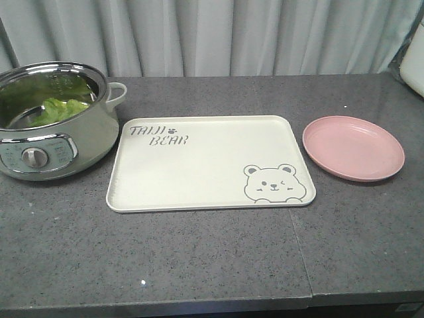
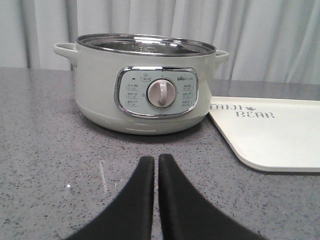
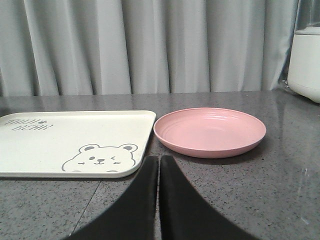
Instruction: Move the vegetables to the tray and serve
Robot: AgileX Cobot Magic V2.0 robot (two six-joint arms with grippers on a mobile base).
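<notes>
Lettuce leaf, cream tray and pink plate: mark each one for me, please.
lettuce leaf (image 1: pixel 65 108), front-facing view, crinkled green surface.
cream tray (image 1: pixel 199 165), front-facing view, bare middle.
pink plate (image 3: pixel 210 131), right wrist view, bare centre.

Near strip of tabletop open across its width; tray and pink plate lie low with narrow gaps beside them, while the tall-walled pot at left leaves its lettuce reachable only from above.

A pale electric pot and a pink plate sit well apart on the speckled countertop.
</notes>
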